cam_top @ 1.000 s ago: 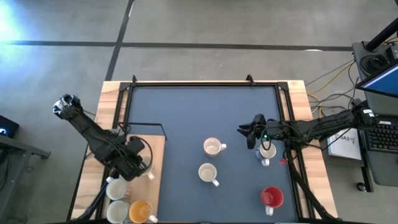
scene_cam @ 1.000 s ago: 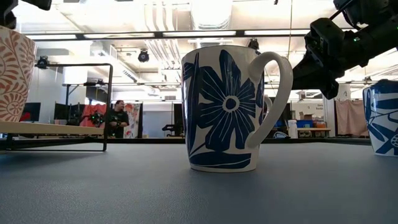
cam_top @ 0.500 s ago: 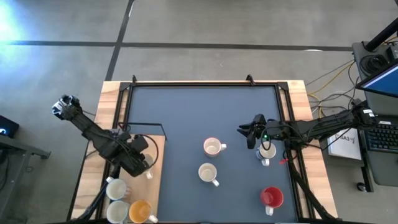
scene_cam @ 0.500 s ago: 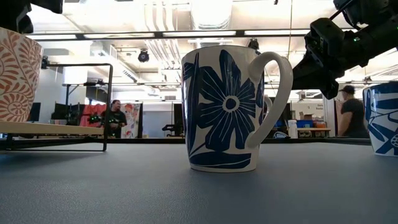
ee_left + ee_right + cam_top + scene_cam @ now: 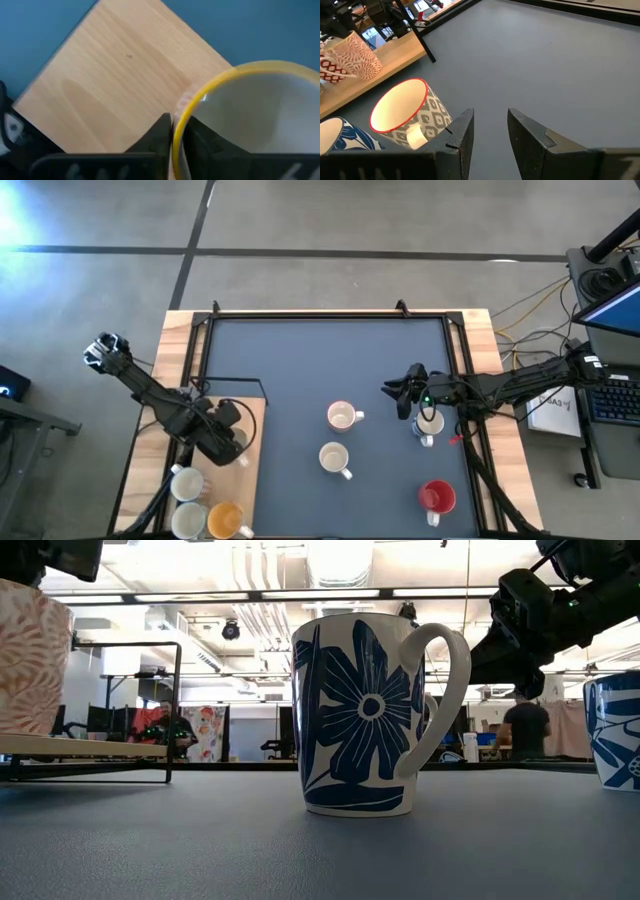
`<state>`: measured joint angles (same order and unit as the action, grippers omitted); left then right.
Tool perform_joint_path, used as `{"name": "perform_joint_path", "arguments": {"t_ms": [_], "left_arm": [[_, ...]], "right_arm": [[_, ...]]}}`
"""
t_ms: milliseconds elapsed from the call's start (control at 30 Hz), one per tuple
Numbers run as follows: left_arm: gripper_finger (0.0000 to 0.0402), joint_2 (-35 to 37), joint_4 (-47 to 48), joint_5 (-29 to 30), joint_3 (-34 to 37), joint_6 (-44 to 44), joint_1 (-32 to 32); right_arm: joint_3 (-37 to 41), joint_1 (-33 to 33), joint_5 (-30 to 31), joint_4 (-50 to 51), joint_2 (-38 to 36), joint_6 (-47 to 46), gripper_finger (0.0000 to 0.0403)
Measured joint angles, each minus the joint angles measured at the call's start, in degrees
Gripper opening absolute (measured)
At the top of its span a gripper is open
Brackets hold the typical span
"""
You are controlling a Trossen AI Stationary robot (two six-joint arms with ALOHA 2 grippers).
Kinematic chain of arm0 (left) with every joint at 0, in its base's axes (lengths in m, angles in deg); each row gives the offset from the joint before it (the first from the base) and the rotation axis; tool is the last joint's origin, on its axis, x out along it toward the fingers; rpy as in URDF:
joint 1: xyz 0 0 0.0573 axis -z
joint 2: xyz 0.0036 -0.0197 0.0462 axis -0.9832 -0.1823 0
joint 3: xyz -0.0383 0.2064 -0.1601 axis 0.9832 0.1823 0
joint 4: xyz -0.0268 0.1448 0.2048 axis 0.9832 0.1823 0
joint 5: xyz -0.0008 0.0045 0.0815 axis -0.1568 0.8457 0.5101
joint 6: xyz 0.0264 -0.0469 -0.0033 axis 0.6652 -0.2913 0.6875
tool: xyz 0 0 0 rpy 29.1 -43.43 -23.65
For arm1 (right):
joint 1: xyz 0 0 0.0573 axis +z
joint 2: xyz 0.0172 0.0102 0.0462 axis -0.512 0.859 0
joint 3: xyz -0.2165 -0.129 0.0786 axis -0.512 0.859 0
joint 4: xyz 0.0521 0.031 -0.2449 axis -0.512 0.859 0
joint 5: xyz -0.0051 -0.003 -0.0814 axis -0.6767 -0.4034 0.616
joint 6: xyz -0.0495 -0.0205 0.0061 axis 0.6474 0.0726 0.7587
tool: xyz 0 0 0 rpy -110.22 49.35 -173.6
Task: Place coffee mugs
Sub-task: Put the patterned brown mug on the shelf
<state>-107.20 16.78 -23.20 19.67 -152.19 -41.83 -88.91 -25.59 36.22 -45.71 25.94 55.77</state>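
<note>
My left gripper (image 5: pixel 228 445) stands over the wooden board (image 5: pixel 251 492) at the table's left and is shut on a white mug with an orange-pink pattern and a yellow rim (image 5: pixel 30 660); the mug also shows in the left wrist view (image 5: pixel 250 110). My right gripper (image 5: pixel 398 396) hangs open and empty above the blue mat, next to a mug with a blue pattern (image 5: pixel 430 423). Two more pale mugs (image 5: pixel 343 416) (image 5: pixel 334 459) and a red mug (image 5: pixel 437 497) stand on the mat. My left gripper holds the mug by its yellow rim (image 5: pixel 178 119), one finger (image 5: pixel 159 134) outside the wall and one inside the hollow. The fingers come from above, pointing down. The mug stays upright over the board; whether its base is clear of the board I cannot tell.
A white mug (image 5: pixel 187 483) and an orange mug (image 5: pixel 225 520) stand on the board near the front edge. A black frame rail (image 5: pixel 235 381) rises over the board's far side. In the right wrist view a red-rimmed mug with a grey pattern (image 5: pixel 405 115) stands beside my right fingers.
My left gripper has carried the orange-pink patterned mug a little toward the table's right edge over the board; the mug stays upright. My right arm has kept still.
</note>
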Motion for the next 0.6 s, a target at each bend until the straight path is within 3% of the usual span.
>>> {"name": "perform_joint_path", "arguments": {"t_ms": [600], "left_arm": [[0.0016, -1.23, -1.99, -8.13, -2.53, -24.85, 1.2]], "right_arm": [[0.0, 0.0, -0.01, -0.01, 0.01, -0.01, 0.0107]]}}
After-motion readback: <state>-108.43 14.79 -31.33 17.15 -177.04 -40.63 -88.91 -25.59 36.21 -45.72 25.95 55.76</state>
